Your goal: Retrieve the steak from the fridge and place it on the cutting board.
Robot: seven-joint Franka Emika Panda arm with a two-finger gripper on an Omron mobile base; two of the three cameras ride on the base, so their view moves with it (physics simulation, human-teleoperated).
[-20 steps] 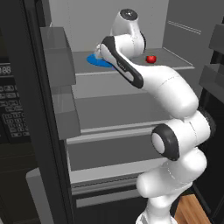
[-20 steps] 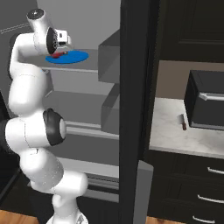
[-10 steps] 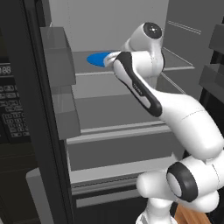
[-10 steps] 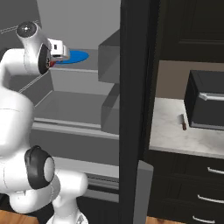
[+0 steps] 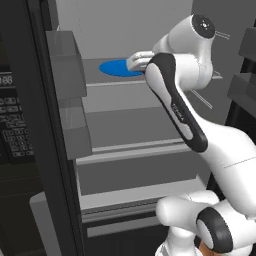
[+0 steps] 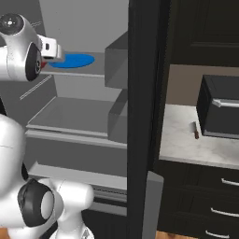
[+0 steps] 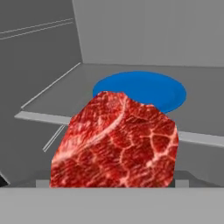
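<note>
the gripper [image 6: 52,48] is clamped on the steak [image 7: 116,142], which sits right up in front of the hand camera, lifted off the shelf and hiding the finger tips, so how wide the jaws stand can't be made out. it's all inside the fridge [image 5: 125,35] at the upper shelf. the blue plate [image 7: 151,90] lies on that shelf just behind the meat, bare. grey door bins [image 5: 67,75] hang to the side. out on the counter [image 6: 182,144] sits a black toaster oven [image 6: 219,107] with a small knife [image 6: 195,130] beside it.
</note>
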